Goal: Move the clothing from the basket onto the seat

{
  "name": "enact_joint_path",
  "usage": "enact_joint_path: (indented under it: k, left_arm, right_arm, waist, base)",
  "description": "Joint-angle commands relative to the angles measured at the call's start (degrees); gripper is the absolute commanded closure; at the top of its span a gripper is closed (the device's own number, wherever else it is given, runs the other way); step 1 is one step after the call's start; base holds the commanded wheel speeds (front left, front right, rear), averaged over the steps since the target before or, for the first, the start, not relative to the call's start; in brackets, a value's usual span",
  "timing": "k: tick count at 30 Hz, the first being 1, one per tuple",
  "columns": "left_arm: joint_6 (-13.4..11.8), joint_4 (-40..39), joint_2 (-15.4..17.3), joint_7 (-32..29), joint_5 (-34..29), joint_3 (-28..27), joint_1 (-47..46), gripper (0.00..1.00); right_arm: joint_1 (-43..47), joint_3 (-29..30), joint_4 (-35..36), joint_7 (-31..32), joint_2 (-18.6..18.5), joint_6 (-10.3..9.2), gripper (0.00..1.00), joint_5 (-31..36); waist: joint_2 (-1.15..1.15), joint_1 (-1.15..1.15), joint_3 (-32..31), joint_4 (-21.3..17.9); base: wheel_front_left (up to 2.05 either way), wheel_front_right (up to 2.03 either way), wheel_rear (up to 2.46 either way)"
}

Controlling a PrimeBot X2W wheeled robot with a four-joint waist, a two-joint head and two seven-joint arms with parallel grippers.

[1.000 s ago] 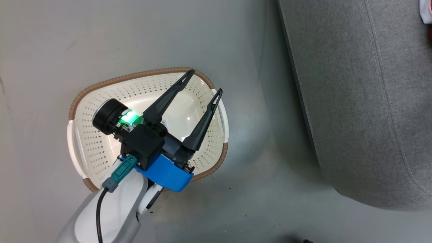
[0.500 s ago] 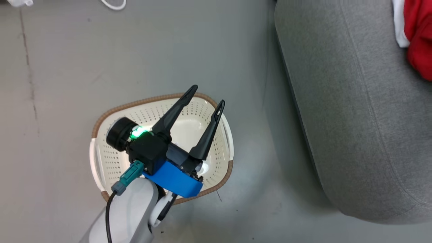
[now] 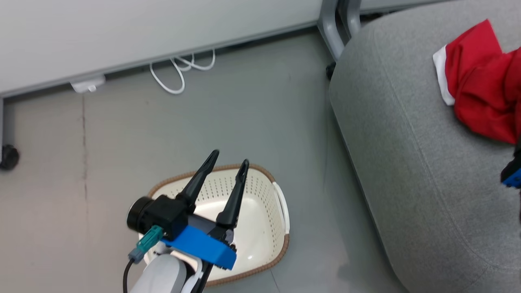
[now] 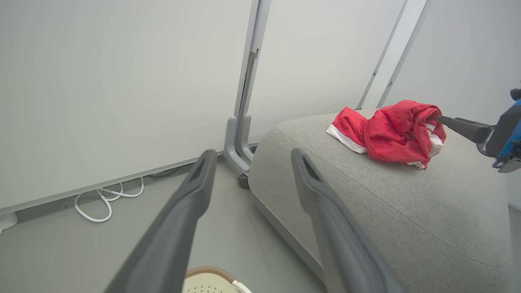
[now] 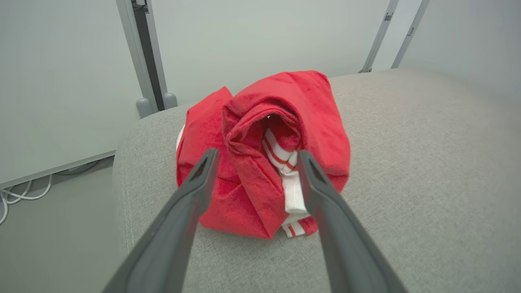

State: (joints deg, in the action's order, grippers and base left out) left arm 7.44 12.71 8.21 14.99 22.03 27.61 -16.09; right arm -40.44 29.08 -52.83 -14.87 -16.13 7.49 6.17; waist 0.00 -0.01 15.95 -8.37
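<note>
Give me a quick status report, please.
Left gripper open above basket. Right gripper open, at clothing heaped on seat. White cable by wall, well off.

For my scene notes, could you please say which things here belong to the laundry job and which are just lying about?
Job: red clothing, perforated laundry basket, grey sofa seat.
Lying about: white cable, black caster, grey partition post.

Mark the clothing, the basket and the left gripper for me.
clothing (image 5: 244, 179): right wrist view, red fold near the heap's middle.
basket (image 3: 262, 203): head view, perforated inner wall.
left gripper (image 3: 230, 157): head view, midway between its fingertips.
</note>
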Motion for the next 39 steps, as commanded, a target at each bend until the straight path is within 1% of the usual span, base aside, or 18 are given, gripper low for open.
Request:
enact_joint_path:
  k: [1,3,6,13,19,24,31,39]
  left_arm:
    - [0.0,0.3,-0.2,0.3,-0.2,-1.1,1.9,0.0]
    - [0.0,0.8,-0.4,0.3,-0.4,-2.3,3.5,0.0]
    - [0.0,1.2,-0.5,0.3,-0.6,-4.2,5.5,0.0]
    - [0.0,2.2,-1.1,0.3,-1.0,-9.3,8.9,0.0]
    - [0.0,3.1,-1.7,0.3,-1.4,-12.5,10.9,0.0]
    - [0.1,4.2,-2.0,0.3,-1.9,-14.1,12.1,0.0]
    - [0.1,5.8,-1.7,0.3,-2.1,-16.2,12.2,0.0]
    - [0.1,6.8,-1.2,0.3,-2.0,-17.1,12.2,0.0]
  right_arm:
    - [2.2,-1.0,1.2,-0.4,1.0,0.01,0.0,-0.4]
    - [4.0,-2.8,2.9,-0.4,3.0,0.02,0.0,-2.8]
    - [7.7,-6.2,6.1,-0.4,4.2,0.0,0.0,-6.5]
    - [17.5,-12.8,18.0,0.8,8.0,0.01,0.0,-12.3]
    - [26.0,-15.5,28.8,3.2,11.1,0.01,0.0,-13.5]
    - [31.9,-17.3,35.4,5.3,12.7,0.01,0.0,-12.7]
    - [36.5,-20.2,40.4,7.5,13.2,0.01,0.0,-13.9]
    - [38.7,-22.2,40.7,7.4,13.2,0.01,0.0,-15.7]
  waist:
    - [0.0,0.01,-4.3,0.9]
    - [0.0,0.01,-6.0,1.3]
    - [0.0,0.01,-8.0,2.1]
    - [0.0,0.01,-11.2,4.2]
    - [0.0,0.01,-13.7,6.9]
    - [0.0,0.01,-15.5,9.4]
    - [0.0,0.01,-16.5,12.3]
    - [0.0,0.01,-17.0,14.4]
  base:
    - [0.0,0.0,0.0]
    - [0.0,0.0,0.0]
    - [0.0,0.0,0.0]
    - [0.0,0.0,0.0]
    - [0.0,0.0,0.0]
    - [0.0,0.0,0.0]
    - [0.0,0.0,0.0]
    - [0.0,0.0,0.0]
